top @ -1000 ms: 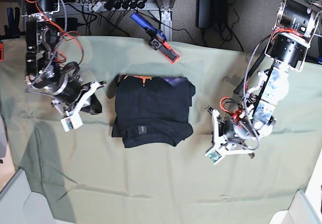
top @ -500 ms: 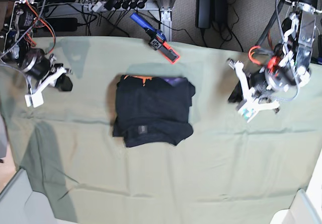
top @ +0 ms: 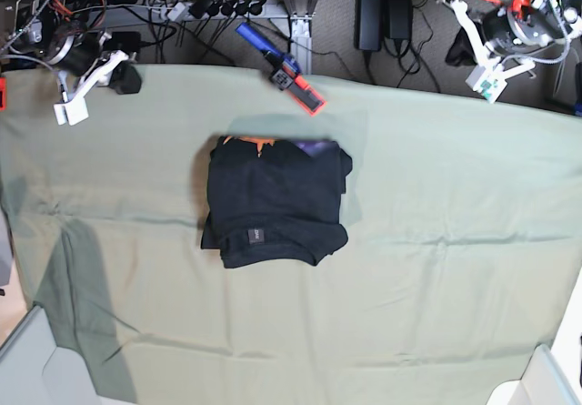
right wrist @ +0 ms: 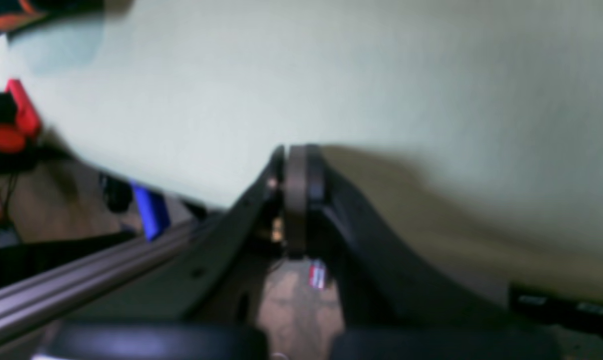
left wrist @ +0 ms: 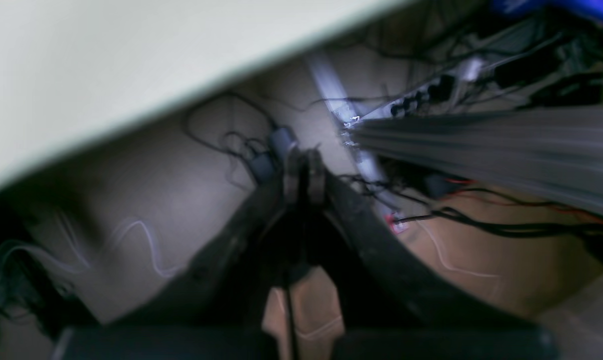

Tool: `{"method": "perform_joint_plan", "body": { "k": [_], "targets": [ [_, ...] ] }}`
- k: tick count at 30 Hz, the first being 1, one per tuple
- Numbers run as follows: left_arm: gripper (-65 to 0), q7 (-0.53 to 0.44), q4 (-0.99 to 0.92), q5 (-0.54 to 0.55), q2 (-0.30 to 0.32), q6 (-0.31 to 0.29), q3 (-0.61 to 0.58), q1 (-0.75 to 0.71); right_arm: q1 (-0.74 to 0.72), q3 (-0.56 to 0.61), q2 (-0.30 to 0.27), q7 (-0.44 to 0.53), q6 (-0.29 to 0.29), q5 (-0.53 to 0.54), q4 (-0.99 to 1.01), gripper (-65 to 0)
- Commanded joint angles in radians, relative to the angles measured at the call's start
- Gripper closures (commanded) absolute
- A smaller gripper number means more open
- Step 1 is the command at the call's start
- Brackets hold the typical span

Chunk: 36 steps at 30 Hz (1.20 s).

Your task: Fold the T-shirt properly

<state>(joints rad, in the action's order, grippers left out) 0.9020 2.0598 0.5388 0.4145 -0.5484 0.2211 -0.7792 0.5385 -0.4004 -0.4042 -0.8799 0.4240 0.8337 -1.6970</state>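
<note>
The black T-shirt [top: 273, 200] lies folded into a compact rectangle in the middle of the table. Its small grey label [top: 255, 236] faces up near the front edge and orange print [top: 259, 143] peeks out at the back edge. Neither gripper touches it. My left gripper [top: 482, 73] hangs beyond the back right table edge; in the left wrist view its fingertips [left wrist: 304, 172] meet, empty. My right gripper [top: 68, 109] is over the back left corner; in the right wrist view its fingertips [right wrist: 296, 170] are pressed together, empty. A blurred corner of the shirt [right wrist: 11, 15] shows there.
A pale green cloth [top: 436, 268] covers the table. A blue and red tool [top: 284, 70] lies at the back edge behind the shirt. Cables and a power strip [top: 195, 9] sit on the floor behind. Grey bins stand at the front left [top: 32, 359] and front right [top: 546, 378].
Both arms have swung away from the shirt's sides to the table's back corners, the left arm passing beyond the back edge. The folded shirt has not moved.
</note>
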Motion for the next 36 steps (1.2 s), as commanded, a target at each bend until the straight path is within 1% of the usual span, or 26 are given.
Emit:
{"method": "perform_joint_plan", "body": {
  "k": [1,4,6,8,10,13,15,17,20,22,25,26,27,28,29,30,31,33,36],
  "targets": [
    [0.0,-0.020,0.001,0.010,-0.013,-0.021,0.008,-0.037,0.037,-0.005,-0.013,-0.040,0.082,-0.034,-0.003,0.0],
    [0.0,-0.032,-0.072,-0.009,-0.073,-0.047,0.008,-0.096,0.112,-0.004,-0.007,-0.037,0.081,-0.051,0.000,0.0],
    [0.0,-0.031,-0.161,-0.040,-0.105,-0.047,0.008,-0.112,0.164,0.002,-0.002,-0.037,0.081,-0.065,0.008,0.0],
    [0.0,-0.053,-0.277,-0.066,-0.119,-0.048,0.008,-0.109,0.211,0.013,0.004,-0.029,0.078,-0.074,0.029,0.0],
    [0.0,-0.095,-0.406,-0.070,-0.118,-0.047,0.007,-0.091,0.241,0.034,0.003,-0.008,0.077,-0.084,0.071,0.0],
    [0.0,-0.146,-0.605,-0.073,-0.118,-0.047,0.007,-0.027,0.248,0.078,0.003,0.030,0.074,-0.123,0.166,0.0],
    [0.0,-0.154,-0.735,-0.078,-0.118,-0.047,0.007,0.032,0.241,0.121,0.003,0.066,0.070,-0.153,0.236,0.0],
    [0.0,-0.154,-0.866,-0.105,-0.118,-0.046,0.007,0.095,0.223,0.174,0.003,0.086,0.067,-0.185,0.314,0.0],
    [0.0,-0.173,-1.070,-0.159,-0.118,-0.039,0.006,0.204,0.160,0.262,0.004,0.107,0.060,-0.243,0.455,0.0],
    [0.0,-0.216,-1.212,-0.195,-0.117,-0.039,-0.013,0.281,0.095,0.312,0.006,0.111,0.050,-0.280,0.569,0.0],
    [0.0,-0.324,-1.436,-0.223,-0.118,-0.034,-0.103,0.396,-0.012,0.360,0.013,0.156,0.044,-0.324,0.753,0.0],
    [0.0,-0.369,-1.510,-0.226,-0.118,-0.006,-0.151,0.437,-0.052,0.365,0.020,0.165,0.043,-0.341,0.811,0.0],
    [0.0,-0.411,-1.580,-0.231,-0.119,0.036,-0.206,0.481,-0.093,0.365,0.029,0.169,0.043,-0.360,0.867,0.0],
    [0.0,-0.443,-1.646,-0.234,-0.121,0.090,-0.264,0.524,-0.133,0.365,0.039,0.169,0.043,-0.376,0.917,0.0],
    [0.0,-0.455,-1.701,-0.237,-0.124,0.131,-0.322,0.566,-0.169,0.365,0.048,0.169,0.043,-0.389,0.963,0.0],
    [0.0,-0.457,-1.743,-0.237,-0.130,0.154,-0.380,0.606,-0.202,0.365,0.057,0.169,0.043,-0.401,1.003,0.0],
    [0.0,-0.455,-1.770,-0.235,-0.137,0.165,-0.432,0.637,-0.230,0.365,0.065,0.169,0.043,-0.414,1.033,0.0],
    [0.0,-0.456,-1.783,-0.224,-0.150,0.167,-0.518,0.685,-0.273,0.365,0.079,0.170,0.042,-0.447,1.071,0.0],
    [0.0,-0.452,-1.778,-0.205,-0.166,0.195,-0.602,0.745,-0.322,0.365,0.092,0.169,0.043,-0.494,1.075,0.0]
  ]
}}
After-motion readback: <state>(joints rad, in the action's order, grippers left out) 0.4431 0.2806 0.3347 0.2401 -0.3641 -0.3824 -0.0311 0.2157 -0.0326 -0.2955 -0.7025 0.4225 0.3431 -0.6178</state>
